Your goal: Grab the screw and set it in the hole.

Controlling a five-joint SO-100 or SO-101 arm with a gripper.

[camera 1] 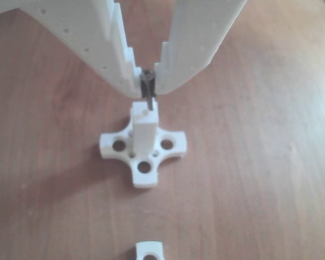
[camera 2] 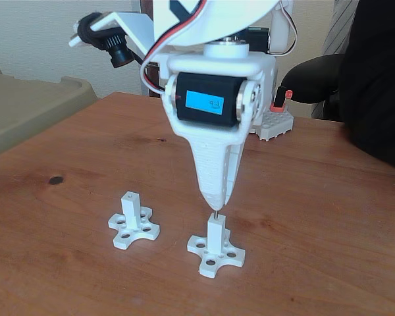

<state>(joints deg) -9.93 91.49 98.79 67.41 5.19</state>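
My white gripper [camera 1: 147, 81] points straight down, shut on the screw [camera 1: 148, 93], a thin dark-grey pin held upright by its head between the fingertips. Directly below stands the white post [camera 1: 142, 130] on its cross-shaped base [camera 1: 111, 145]. The screw's lower tip meets the post's top face at the hole [camera 1: 146, 112]; how deep it sits I cannot tell. In the fixed view the gripper [camera 2: 216, 203] hangs just above the post [camera 2: 215, 234], with a short bit of screw [camera 2: 215, 213] showing between them.
A second white post on a cross base [camera 2: 133, 224] stands to the left on the wooden table [camera 2: 316, 217]. Part of a white piece [camera 1: 149, 251] shows at the bottom edge of the other view. A dark chair and a small white block [camera 2: 275, 124] sit behind the arm.
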